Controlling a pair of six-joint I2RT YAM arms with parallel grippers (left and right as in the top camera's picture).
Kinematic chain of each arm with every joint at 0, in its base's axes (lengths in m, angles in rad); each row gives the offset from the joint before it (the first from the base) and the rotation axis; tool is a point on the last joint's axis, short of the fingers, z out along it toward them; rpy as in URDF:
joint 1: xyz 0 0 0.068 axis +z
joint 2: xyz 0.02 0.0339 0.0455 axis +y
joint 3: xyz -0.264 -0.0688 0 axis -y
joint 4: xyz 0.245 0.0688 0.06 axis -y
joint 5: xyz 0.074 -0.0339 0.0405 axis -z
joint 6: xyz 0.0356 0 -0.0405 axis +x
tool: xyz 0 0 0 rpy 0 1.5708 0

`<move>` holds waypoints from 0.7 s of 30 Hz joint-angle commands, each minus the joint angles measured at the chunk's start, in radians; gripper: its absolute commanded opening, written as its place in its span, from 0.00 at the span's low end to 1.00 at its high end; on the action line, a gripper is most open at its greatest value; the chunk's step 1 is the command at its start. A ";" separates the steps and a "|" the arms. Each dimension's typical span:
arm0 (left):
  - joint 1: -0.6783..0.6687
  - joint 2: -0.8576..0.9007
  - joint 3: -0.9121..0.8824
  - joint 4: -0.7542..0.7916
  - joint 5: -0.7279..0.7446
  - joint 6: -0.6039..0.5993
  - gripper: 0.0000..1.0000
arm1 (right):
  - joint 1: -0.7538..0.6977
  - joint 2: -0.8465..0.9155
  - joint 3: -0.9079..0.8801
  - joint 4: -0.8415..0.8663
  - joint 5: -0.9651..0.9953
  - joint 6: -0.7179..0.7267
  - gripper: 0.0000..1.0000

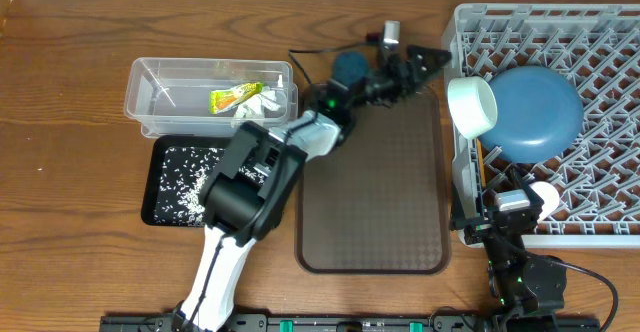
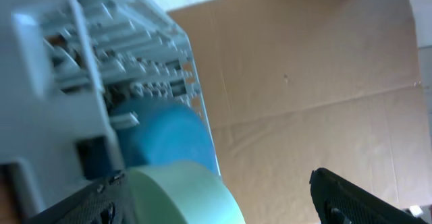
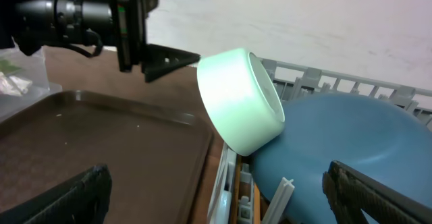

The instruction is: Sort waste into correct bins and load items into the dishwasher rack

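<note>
The white bowl with a pale-green rim (image 1: 472, 105) lies tipped on its side at the left edge of the grey dishwasher rack (image 1: 600, 32). It leans on the dark-blue bowl (image 1: 540, 112). It also shows in the right wrist view (image 3: 236, 99) and in the left wrist view (image 2: 182, 197). My left gripper (image 1: 435, 62) is open just left of the bowl and apart from it (image 3: 199, 25). My right gripper (image 3: 223, 197) is open and empty, low at the rack's front left corner (image 1: 505, 217). Wooden chopsticks (image 1: 480, 162) lie along the rack's left side. The pale-blue bowl is out of view.
The clear tub (image 1: 150, 82) holds the yellow-green wrapper (image 1: 233, 97) and the white tissue (image 1: 265, 104). The black tray (image 1: 155, 187) holds rice grains (image 1: 190, 177). The brown serving tray (image 1: 375, 192) lies between the bins and the rack.
</note>
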 commanded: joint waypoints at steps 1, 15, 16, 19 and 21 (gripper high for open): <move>0.045 -0.003 -0.002 0.005 0.080 0.034 0.88 | -0.011 -0.006 -0.003 -0.001 0.006 -0.003 0.99; 0.117 -0.460 -0.002 -1.150 -0.112 0.894 0.88 | -0.011 -0.006 -0.003 -0.001 0.006 -0.003 0.99; 0.113 -0.518 -0.002 -1.244 -0.184 0.945 0.89 | -0.011 -0.006 -0.003 -0.001 0.006 -0.003 0.99; 0.110 -0.665 -0.002 -1.474 -0.389 1.020 0.89 | -0.011 -0.006 -0.003 -0.001 0.006 -0.003 0.99; 0.110 -0.768 -0.002 -1.629 -0.546 1.054 0.89 | -0.011 -0.006 -0.003 -0.001 0.006 -0.003 0.99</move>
